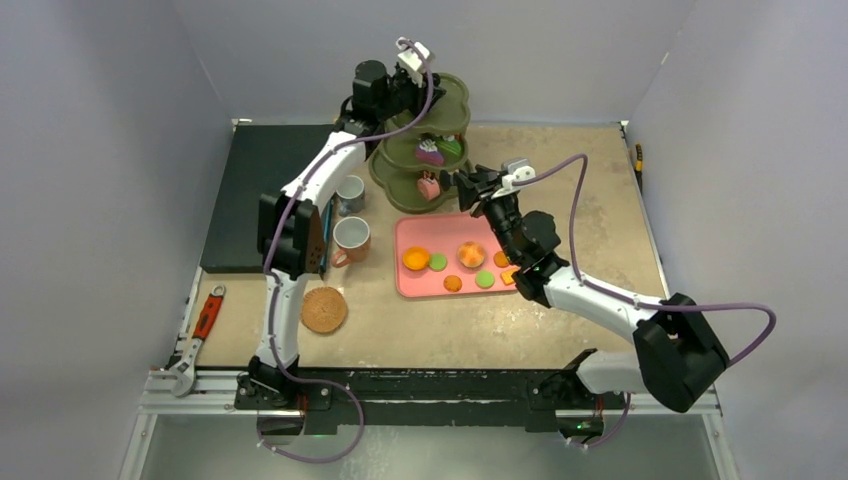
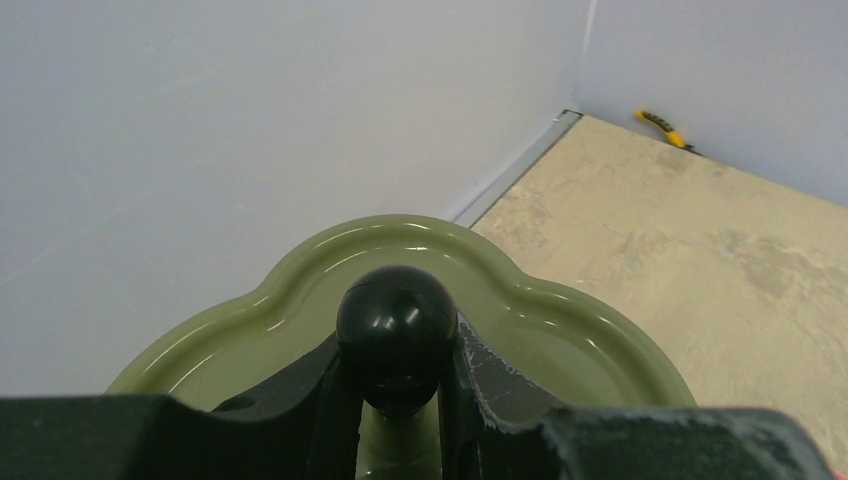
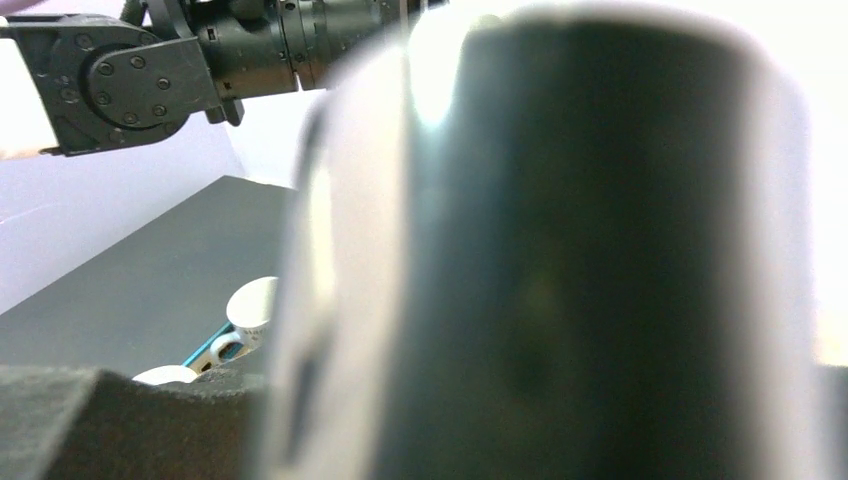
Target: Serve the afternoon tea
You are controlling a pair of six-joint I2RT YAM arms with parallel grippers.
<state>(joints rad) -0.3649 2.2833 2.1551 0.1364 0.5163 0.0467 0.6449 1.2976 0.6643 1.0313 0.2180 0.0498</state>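
The left gripper (image 2: 398,400) is up at the very top of the green tiered stand (image 1: 425,135). Its two fingers (image 2: 475,385) sit tight on either side of the post just under the black knob (image 2: 397,318), clamped on it as far as I can see from its wrist view.

The right gripper (image 1: 468,185) is high up by the front of the stand. Its jaws are partly apart, most likely on something I can't make out: its own camera is filled by a dark glossy blur (image 3: 580,250) right up against the lens, and from above the fingers are one dark lump.

A pink slice (image 1: 430,185) of cake lies on the bottom tier, well below the right gripper's tip. More cake slices (image 1: 432,152) lie on the middle tier above, well below the left gripper.

Nearer me, the orange and green rounds (image 1: 438,262) are scattered over the pink tray (image 1: 405,228), under the right arm's forearm. Left of the tray stands the orange mug (image 1: 352,238), and beyond it the grey mug (image 1: 350,193), at the edge of the black mat (image 1: 250,190). Both mugs are upright and well apart from either gripper.
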